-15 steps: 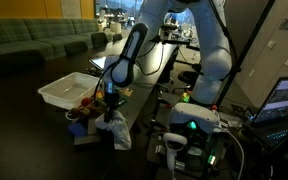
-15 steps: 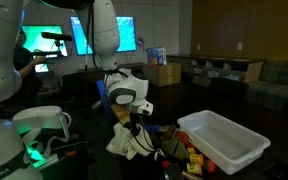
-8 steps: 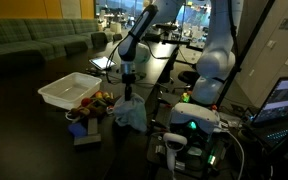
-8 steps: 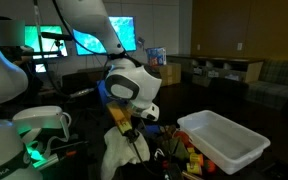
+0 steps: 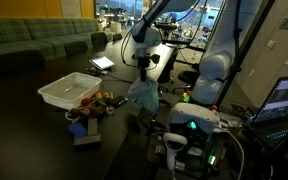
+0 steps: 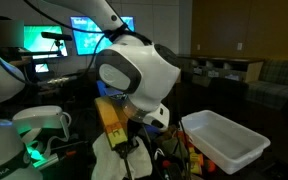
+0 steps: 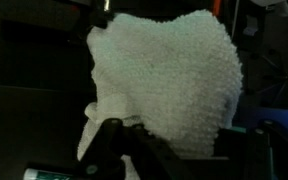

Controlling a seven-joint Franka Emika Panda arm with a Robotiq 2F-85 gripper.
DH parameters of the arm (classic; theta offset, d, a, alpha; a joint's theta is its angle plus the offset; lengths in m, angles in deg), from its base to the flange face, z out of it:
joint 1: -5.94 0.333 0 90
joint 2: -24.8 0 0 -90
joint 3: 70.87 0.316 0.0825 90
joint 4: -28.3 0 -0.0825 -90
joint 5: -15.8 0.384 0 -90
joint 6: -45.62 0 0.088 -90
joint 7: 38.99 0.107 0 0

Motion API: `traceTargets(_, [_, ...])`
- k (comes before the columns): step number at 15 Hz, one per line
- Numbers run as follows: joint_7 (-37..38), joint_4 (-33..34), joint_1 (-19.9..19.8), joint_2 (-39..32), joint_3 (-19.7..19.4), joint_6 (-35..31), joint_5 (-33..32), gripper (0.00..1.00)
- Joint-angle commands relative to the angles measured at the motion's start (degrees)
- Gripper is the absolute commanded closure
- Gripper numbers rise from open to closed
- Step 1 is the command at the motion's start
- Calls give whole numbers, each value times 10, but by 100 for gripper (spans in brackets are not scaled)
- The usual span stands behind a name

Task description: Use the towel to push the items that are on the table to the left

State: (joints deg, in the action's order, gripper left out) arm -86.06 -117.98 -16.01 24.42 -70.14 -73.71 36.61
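My gripper [image 5: 141, 76] is shut on a pale grey-white towel [image 5: 142, 98] and holds it hanging above the dark table. In the wrist view the towel [image 7: 169, 75] fills most of the picture, pinched between the dark fingers [image 7: 179, 150]. The towel also shows low in an exterior view [image 6: 119, 162], under the big wrist housing. The items, a heap of small colourful toys [image 5: 92, 104], lie on the table to the left of the hanging towel, apart from it. They also show in an exterior view [image 6: 189, 155], next to the bin.
A white plastic bin [image 5: 68, 90] stands beside the toys; it also shows in an exterior view [image 6: 224, 142]. A blue block [image 5: 77, 128] and a grey box [image 5: 86, 138] lie near the table's front. A tablet [image 5: 103, 62] lies further back. Robot base electronics [image 5: 189, 125] sit close by.
The gripper has lifted the towel off the table and carried it up and away from the toys, toward the far side; the arm has swung with it. The toys have not moved.
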Motion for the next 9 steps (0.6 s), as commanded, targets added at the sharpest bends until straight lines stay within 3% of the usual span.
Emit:
traceTargets(1, [42, 14, 35, -8, -67, -57, -24, 100])
traceTargets(4, [65, 35, 49, -53, -89, -178, -2, 100])
traceTargets(9, [117, 87, 54, -153, -79, -323, 4, 100])
